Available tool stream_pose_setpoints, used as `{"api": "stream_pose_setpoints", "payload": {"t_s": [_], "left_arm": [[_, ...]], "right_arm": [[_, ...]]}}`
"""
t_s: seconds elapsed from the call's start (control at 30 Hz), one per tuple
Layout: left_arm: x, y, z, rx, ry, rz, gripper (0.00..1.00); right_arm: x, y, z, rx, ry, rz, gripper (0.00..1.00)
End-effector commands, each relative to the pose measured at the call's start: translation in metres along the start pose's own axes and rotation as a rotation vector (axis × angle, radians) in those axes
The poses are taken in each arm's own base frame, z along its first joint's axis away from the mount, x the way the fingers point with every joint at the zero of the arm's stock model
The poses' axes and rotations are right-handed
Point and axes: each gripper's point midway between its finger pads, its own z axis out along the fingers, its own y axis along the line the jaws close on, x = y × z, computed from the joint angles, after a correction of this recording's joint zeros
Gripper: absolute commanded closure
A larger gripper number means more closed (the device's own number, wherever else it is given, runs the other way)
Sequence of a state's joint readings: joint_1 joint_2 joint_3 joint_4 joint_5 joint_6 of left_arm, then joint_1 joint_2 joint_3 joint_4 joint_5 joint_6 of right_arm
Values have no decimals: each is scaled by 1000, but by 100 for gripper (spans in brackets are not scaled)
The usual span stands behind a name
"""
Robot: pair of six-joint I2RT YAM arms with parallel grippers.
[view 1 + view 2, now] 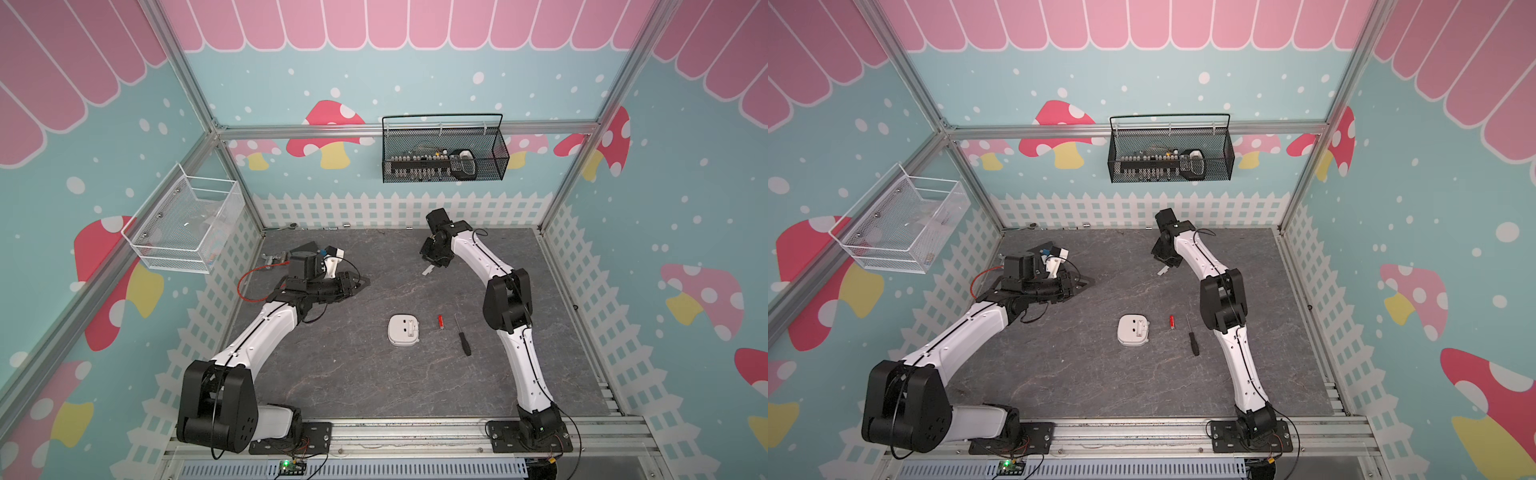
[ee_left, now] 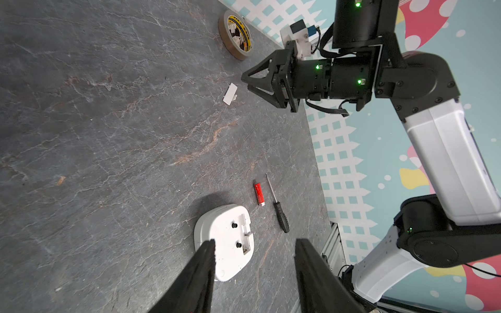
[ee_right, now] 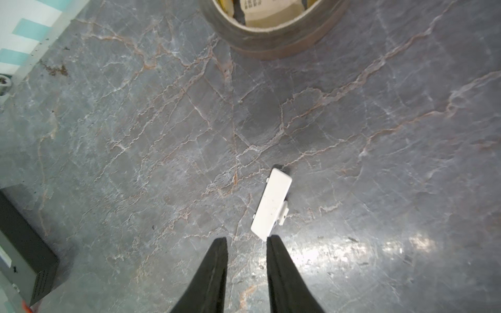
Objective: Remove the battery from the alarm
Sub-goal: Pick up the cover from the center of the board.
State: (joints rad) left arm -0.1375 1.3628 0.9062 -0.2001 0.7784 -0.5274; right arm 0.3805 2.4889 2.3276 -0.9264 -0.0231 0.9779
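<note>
Two grippers, both clear of the alarm (image 1: 404, 330), neither one holding anything.

Alarm: flat on the grey table (image 1: 332, 374), plain white back up. Its rectangular compartment is uncovered, on the edge nearest the battery; two small black knobs show on the back in the left wrist view.

Battery (image 1: 441, 322): out of the alarm, lying on its side on the table just beside it, not touching, on the side toward the right arm. Red body, silvery end. Seen the same in both top views and from the left wrist (image 2: 259, 193).

Screwdriver (image 1: 462, 336): black handle, one step farther out from the alarm than the battery, so the battery sits between the two. Roughly parallel to the battery.

White cover (image 3: 271, 204): a small flat plate, well apart from the alarm, out toward the back fence (image 1: 395, 210).

Right gripper (image 3: 246, 239): low over the table by that cover, far from the alarm. Jaws stand apart with bare table between them. One fingertip (image 3: 272, 241) is right at the cover's near end; cannot tell if it touches.

Left gripper (image 1: 362, 282): well away from the alarm on the side opposite the battery, jaws spread wide, released.

Tape roll (image 2: 235, 35): farther from the alarm than the cover, near the fence.
</note>
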Motion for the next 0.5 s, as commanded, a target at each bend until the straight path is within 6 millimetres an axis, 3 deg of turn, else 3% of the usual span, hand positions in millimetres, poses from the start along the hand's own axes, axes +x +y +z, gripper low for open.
{"api": "stream_pose_setpoints", "payload": {"t_s": [0.0, 0.47], "left_arm": [[4, 1, 2, 29, 14, -2, 49], [4, 2, 3, 41, 19, -13, 52]], "right_arm": [[14, -20, 15, 94, 47, 20, 70], [19, -29, 33, 110, 78, 54, 74]]}}
